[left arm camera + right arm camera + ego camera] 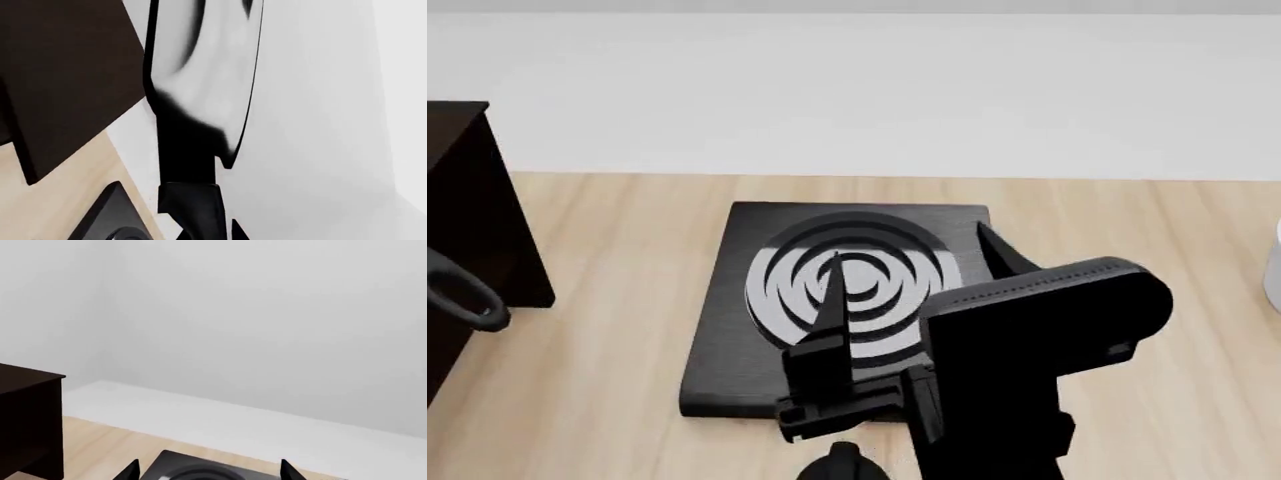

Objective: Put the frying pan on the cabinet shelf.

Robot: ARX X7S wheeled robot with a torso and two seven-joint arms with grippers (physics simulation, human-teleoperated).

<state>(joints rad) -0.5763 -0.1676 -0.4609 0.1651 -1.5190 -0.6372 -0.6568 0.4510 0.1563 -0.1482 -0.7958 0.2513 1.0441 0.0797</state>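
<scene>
**Pan held up by the left gripper, cabinet beside it**

The left wrist view shows the frying pan (213, 65): it fills the frame just ahead of the left gripper (200, 220), seen nearly edge-on, with a smooth pale grey inside, a thin dark rim and a black handle running back into the gripper's dark fingers. The fingers are closed around that handle. Beside the pan in this view stands the dark brown cabinet (67, 75), flat-sided and matte, over the pale wood table (80, 185); a corner of the black burner plate (113, 220) shows near the gripper.

The head view shows little of the pan's bowl; only a grey loop (467, 295) shows at the frame edge, against the cabinet's side. The right gripper (827, 330) hovers over the square burner plate with its concentric rings. From the right wrist view, two fingertips (130, 471) stand well apart, holding nothing. Beyond lie the plate, the cabinet and a plain white wall (267, 315).
</scene>
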